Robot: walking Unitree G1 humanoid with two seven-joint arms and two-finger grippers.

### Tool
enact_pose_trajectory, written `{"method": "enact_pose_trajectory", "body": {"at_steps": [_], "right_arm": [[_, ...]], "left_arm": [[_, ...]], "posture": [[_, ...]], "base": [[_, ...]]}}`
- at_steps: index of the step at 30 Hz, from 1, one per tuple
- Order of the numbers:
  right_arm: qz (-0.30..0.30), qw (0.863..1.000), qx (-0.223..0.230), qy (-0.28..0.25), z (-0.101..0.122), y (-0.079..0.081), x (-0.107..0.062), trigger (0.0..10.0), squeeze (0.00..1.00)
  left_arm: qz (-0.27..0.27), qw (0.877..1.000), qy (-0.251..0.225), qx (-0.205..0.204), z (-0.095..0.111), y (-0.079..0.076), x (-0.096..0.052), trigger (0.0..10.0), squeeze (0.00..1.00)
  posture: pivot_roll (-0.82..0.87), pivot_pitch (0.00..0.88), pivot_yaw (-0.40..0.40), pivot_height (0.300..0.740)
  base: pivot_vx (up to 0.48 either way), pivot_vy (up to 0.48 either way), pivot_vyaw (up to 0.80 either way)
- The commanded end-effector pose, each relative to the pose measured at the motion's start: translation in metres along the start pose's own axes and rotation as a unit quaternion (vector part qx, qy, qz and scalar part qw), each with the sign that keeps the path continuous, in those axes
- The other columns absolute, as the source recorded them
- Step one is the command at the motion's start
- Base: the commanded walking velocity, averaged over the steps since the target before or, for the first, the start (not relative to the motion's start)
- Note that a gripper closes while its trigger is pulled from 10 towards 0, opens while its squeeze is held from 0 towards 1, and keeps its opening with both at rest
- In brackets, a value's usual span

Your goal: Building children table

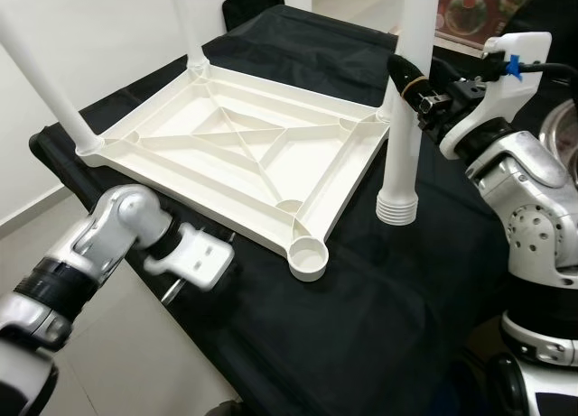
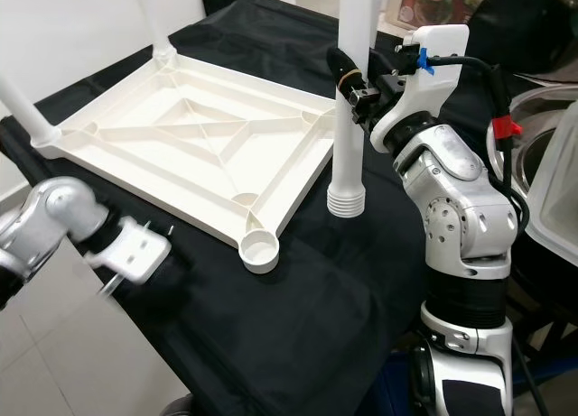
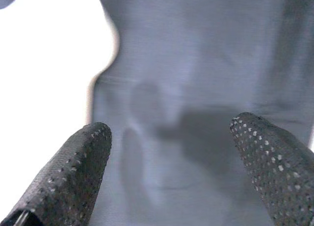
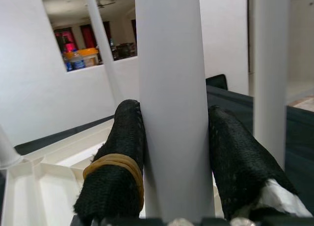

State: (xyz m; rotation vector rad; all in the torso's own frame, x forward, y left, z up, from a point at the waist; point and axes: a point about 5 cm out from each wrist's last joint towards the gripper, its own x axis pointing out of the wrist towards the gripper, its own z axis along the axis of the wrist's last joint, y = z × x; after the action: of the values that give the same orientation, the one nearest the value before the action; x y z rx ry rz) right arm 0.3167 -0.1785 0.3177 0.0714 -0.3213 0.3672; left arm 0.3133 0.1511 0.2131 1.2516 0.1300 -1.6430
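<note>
A white plastic table top lies upside down on the black cloth. White legs stand in its far left corner, left corner and far right corner. The near corner socket holds nothing. My right gripper is shut on a loose white table leg. That leg is upright beside the top's right edge, ribbed end down above the cloth. My left gripper is open, low at the table's near left edge. Its white hand is over the cloth.
The black cloth covers the whole table and drops off at the near edge. A metal basin sits on the far right. Beige tiled floor lies below on the left. A dark chair back stands behind the table.
</note>
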Motion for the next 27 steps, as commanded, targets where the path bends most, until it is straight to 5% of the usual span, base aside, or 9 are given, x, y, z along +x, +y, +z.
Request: {"method": "enact_pose_trajectory", "body": {"at_steps": [1, 4, 10, 18, 27], "right_arm": [[0.004, 1.000, -0.004, -0.017, 0.006, 0.002, 0.001, 10.0, 0.00], [0.005, 1.000, -0.004, -0.016, 0.007, 0.003, 0.001, 10.0, 0.00], [0.004, 1.000, -0.004, -0.016, 0.007, 0.004, 0.000, 10.0, 0.00], [0.003, 1.000, -0.002, -0.017, 0.008, 0.005, -0.001, 10.0, 0.00], [0.001, 1.000, -0.002, -0.016, 0.009, 0.006, -0.003, 10.0, 0.00]], "left_arm": [[0.027, 0.999, -0.022, -0.004, 0.003, 0.006, -0.003, 10.0, 0.00], [0.078, 0.994, -0.073, 0.003, 0.019, 0.024, -0.014, 10.0, 0.00], [0.086, 0.993, -0.082, 0.004, 0.022, 0.028, -0.017, 10.0, 0.00], [0.101, 0.994, -0.030, -0.033, -0.012, 0.023, 0.010, 10.0, 0.00], [0.102, 0.993, -0.034, -0.047, -0.016, 0.024, 0.032, 10.0, 0.00]], "posture": [[-0.10, 0.150, 0.048, 0.740], [-0.10, 0.155, 0.050, 0.740], [-0.10, 0.160, 0.054, 0.740], [-0.10, 0.170, 0.056, 0.740], [-0.11, 0.180, 0.061, 0.740]], "base": [[0.000, 0.000, 0.00], [0.000, 0.000, 0.00], [0.000, 0.000, 0.00], [0.000, 0.000, 0.00], [0.000, 0.000, 0.00]]}}
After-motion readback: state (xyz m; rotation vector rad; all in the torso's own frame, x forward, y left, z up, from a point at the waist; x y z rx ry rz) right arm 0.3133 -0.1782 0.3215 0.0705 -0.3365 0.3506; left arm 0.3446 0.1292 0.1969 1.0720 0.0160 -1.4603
